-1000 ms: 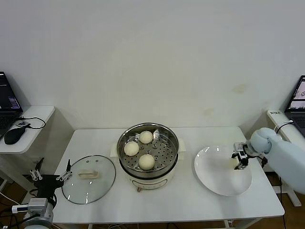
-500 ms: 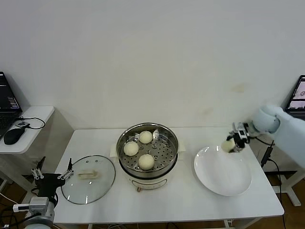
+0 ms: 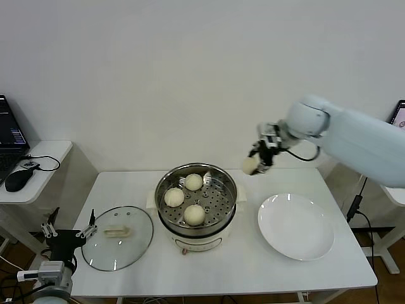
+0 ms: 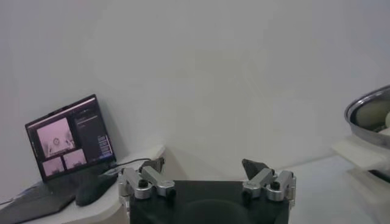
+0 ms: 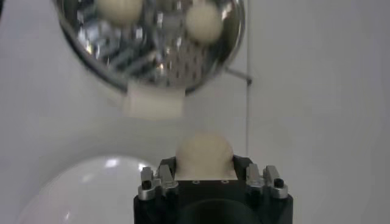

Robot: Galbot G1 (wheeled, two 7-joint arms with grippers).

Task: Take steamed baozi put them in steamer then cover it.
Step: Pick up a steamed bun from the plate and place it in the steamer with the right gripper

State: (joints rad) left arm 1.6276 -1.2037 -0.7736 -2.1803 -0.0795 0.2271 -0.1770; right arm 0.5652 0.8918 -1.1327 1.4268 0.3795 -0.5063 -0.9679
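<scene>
The steel steamer (image 3: 223,178) stands mid-table on its cream base and holds three baozi (image 3: 193,182) on the perforated tray. A fourth baozi (image 3: 250,165) hangs in the air just right of the steamer's rim, with my right gripper (image 3: 256,159) shut on it; the right wrist view shows this baozi (image 5: 204,154) between the jaws and the steamer (image 5: 155,58) beyond. The glass cover (image 3: 118,237) lies flat on the table left of the steamer. My left gripper (image 3: 68,235) stands open, high above the table's front left corner, beside the cover.
A bare white plate (image 3: 295,225) lies right of the steamer. A side table (image 3: 44,152) at far left carries a laptop (image 4: 68,137) and a mouse (image 3: 18,179). A white wall stands behind the table.
My right gripper lifted the baozi off the white plate and carried it up and to the left, to just beside the steamer's rim. The left arm has not moved.
</scene>
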